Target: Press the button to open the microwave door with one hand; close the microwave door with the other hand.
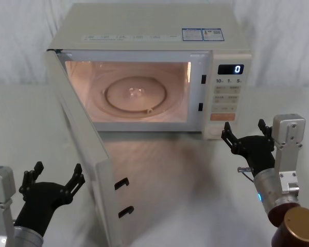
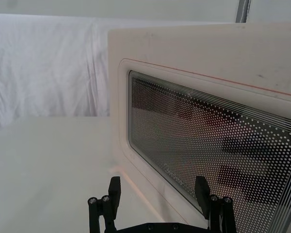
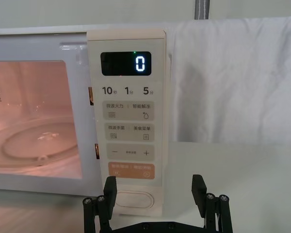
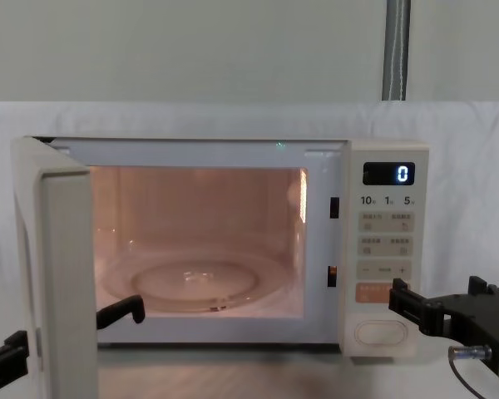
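The microwave door [image 1: 91, 154] stands swung wide open to the left, and its dark dotted window [image 2: 208, 145] faces my left wrist camera. The cavity is lit, with a glass turntable [image 1: 135, 95] inside. My left gripper [image 1: 58, 172] is open, low on the outer side of the door, with its fingers [image 2: 115, 187] close to the door panel but apart from it. The cream oval button [image 3: 134, 200] sits at the bottom of the control panel [image 3: 128, 121]. My right gripper [image 1: 244, 128] is open just in front of the button [image 1: 215, 132], with a small gap.
The microwave [image 1: 144, 25] stands on a white cloth-covered table [image 1: 195, 195] before a white draped backdrop. The display [image 4: 389, 173] reads 0. An orange key [image 3: 132, 170] lies just above the button. The open door takes up the table's left front.
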